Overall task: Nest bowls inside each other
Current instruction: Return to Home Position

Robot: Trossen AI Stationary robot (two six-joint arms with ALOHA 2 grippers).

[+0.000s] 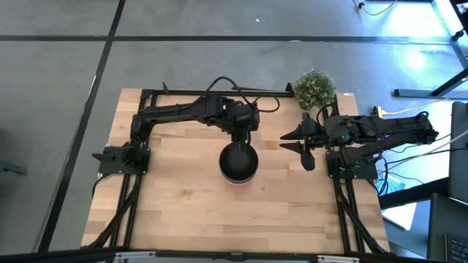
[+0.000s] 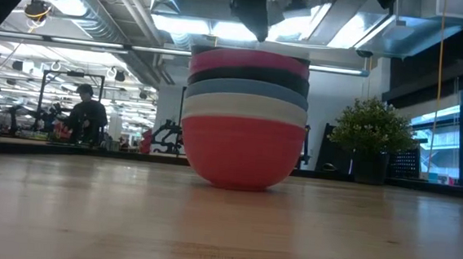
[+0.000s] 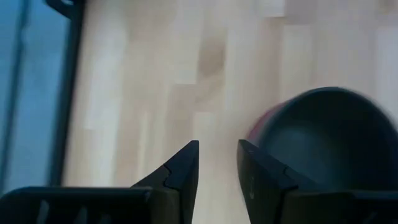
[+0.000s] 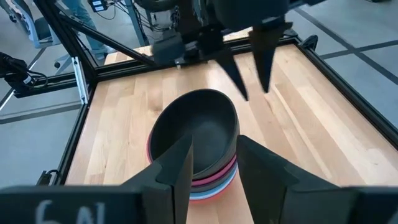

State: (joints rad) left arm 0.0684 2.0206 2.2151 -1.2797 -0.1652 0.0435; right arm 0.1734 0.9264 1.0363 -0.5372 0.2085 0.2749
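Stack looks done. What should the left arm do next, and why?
Probably raise the left gripper and retract it home: it hangs open and empty over the stack, the black bowl sits nested on top, no loose bowl shows. Right gripper waits aside.

small green potted plant [image 1: 315,88] at the far right corner of the wooden surface [image 1: 183,204]; beyond, seated person [image 2: 85,115] in the room; grey floor [image 1: 58,88] around.

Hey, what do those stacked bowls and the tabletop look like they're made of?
The bowls look like plastic, maybe melamine: plain solid colours, smooth walls with soft sheen. The table looks like pale wood, showing plank joints and grain.
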